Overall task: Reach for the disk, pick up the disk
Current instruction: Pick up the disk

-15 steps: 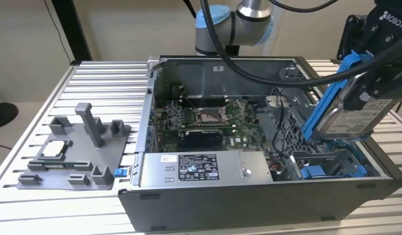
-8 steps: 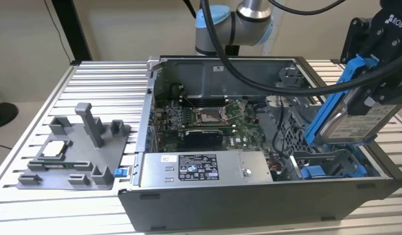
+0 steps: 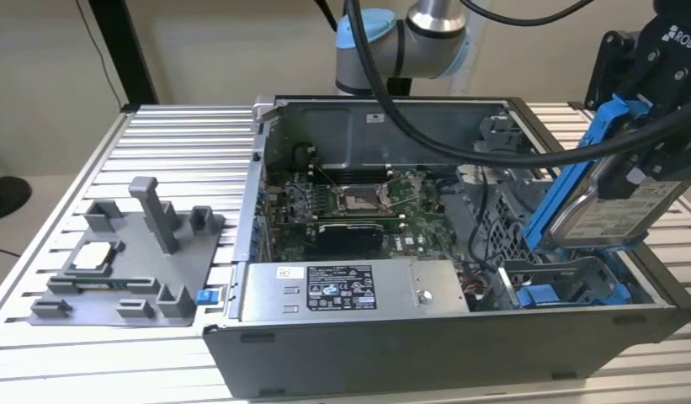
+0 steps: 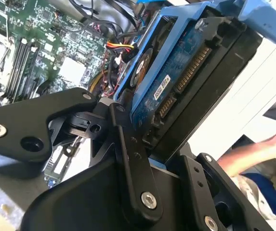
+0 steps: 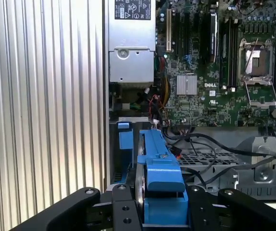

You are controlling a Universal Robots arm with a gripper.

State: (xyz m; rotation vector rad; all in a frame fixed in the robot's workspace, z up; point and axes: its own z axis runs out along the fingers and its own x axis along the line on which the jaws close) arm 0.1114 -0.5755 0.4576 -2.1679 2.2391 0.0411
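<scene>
The claw (image 3: 643,160) pinches the disk (image 3: 614,206), holding it tilted above the open computer case (image 3: 435,353).

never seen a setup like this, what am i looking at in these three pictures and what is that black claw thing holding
This is a robot arm working over an open computer case on a ribbed metal table. The exterior view comes from a camera off the arm. The two wrist views come from cameras riding on the arm, looking past its black end effector.

The end effector is shut on the disk, a hard drive with blue side rails, held tilted above the case in the exterior view. Both wrist views show it clamped.

Inside the case lie the green circuit board and a grey metal box. A grey plastic holder sits beside the case.
</scene>
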